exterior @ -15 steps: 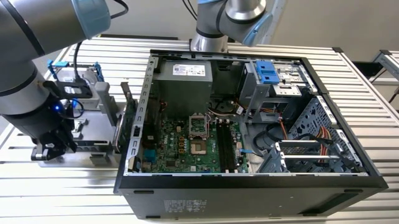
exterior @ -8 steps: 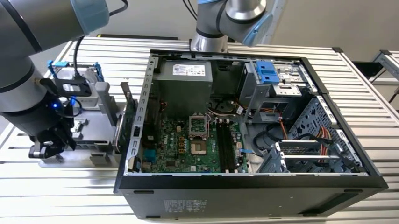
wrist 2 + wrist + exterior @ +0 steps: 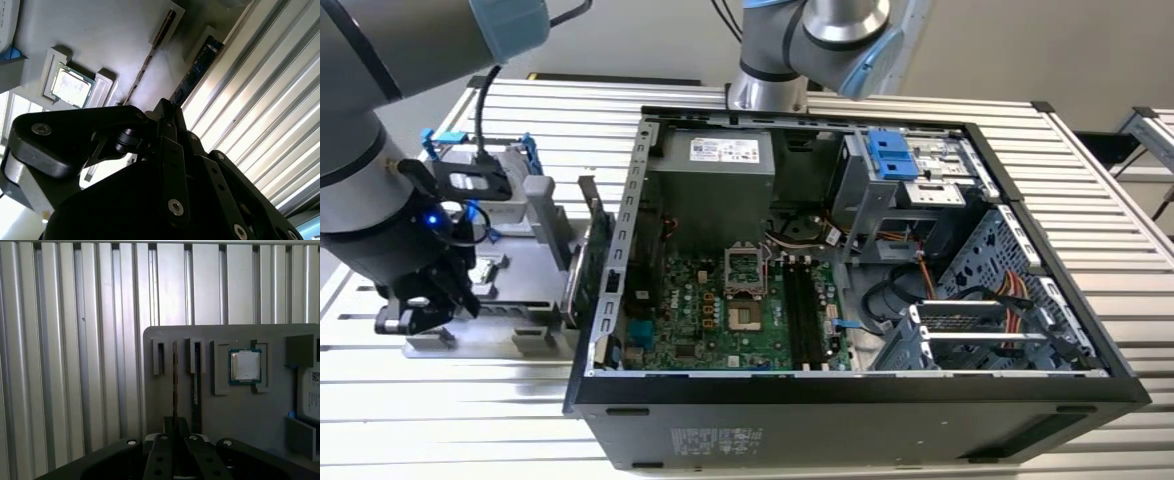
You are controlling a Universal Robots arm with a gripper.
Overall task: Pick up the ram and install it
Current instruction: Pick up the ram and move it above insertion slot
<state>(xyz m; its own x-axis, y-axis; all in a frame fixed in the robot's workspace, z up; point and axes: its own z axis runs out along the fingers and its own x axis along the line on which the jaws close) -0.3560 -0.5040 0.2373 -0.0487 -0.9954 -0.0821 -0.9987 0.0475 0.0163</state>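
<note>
1. Two sticks are seen: the ram, out of its slot and in the claw, and, just beside it, a second stick standing on edge in a slot of the fixture.
2. That fixture is set on the table, at the exterior view's left of the case. A chip is seated in a pocket between the sticks and the drive.
3. The claw is held above the fixture, apart from it, and holds the ram between its fingers in the first wrist view. It is closed on the ram, which is held between the tips.
4. The step in hand is judged to be the lifting of the ram away from the fixture. The ram has been lifted out of its slot, and the long sockets on the board inside the case appear bare.
5. For a safe carry, it is judged that the tips must be kept closed on the ram's flat faces.
6. Little room is left on the side of the second stick, so a careful carry to the case is called for. A straight lift clear of the fixture is also advised, lest the ram be tilted or jammed.
</note>
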